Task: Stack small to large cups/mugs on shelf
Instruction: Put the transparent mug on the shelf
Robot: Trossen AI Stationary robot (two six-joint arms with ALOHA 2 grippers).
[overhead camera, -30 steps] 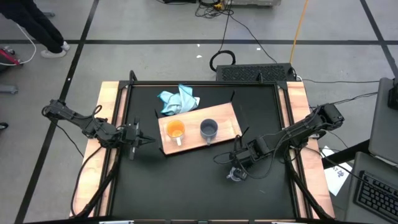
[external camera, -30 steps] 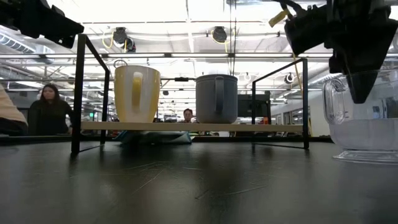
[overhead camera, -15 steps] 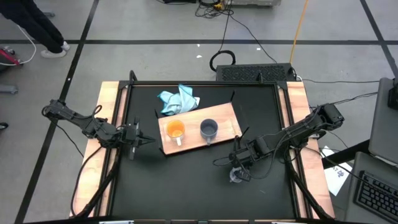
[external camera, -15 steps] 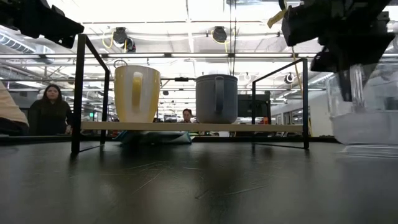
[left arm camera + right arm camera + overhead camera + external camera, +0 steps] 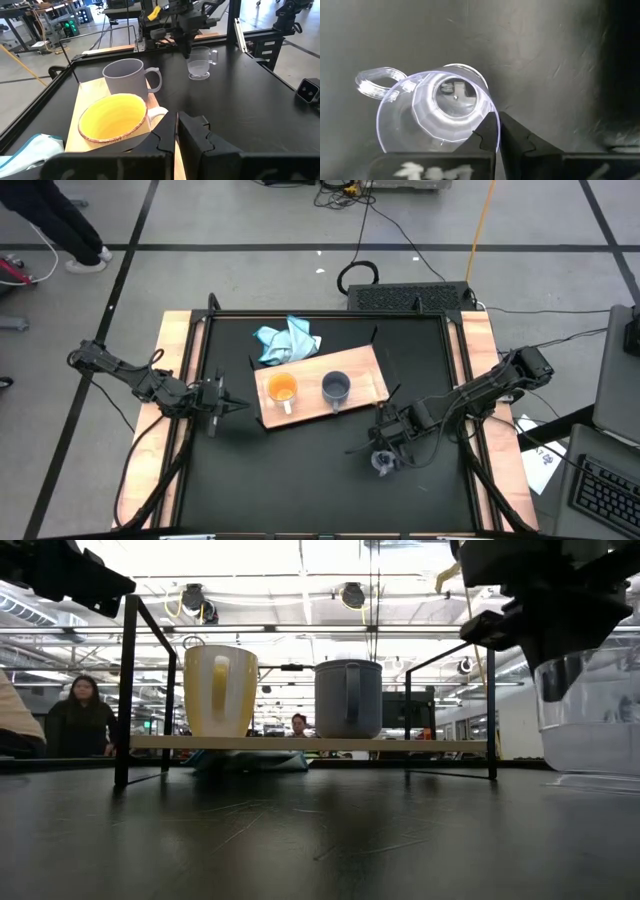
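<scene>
An orange mug and a grey-blue mug stand upright side by side on the wooden shelf, a board raised on a black frame. The clear glass cup is on the black table nearer the front, to the right of the shelf. My right gripper is over it and shut on it. My left gripper waits shut to the left of the shelf, holding nothing. My right gripper pinches the glass cup's rim and wall, one finger inside the cup and one outside, on the side opposite the handle. The fingers come from above, pointing down. The cup is about upright; whether its base is off the table I cannot tell.
A light-blue cloth lies crumpled behind the shelf at the far side. The shelf's frame posts rise above the board at its corners. People are in the room beyond the table. Bare black tabletop lies in front of the shelf.
My right gripper stood open with one finger down inside the glass cup; it has shut on the cup's wall. The cup has shifted slightly toward the table's right edge.
</scene>
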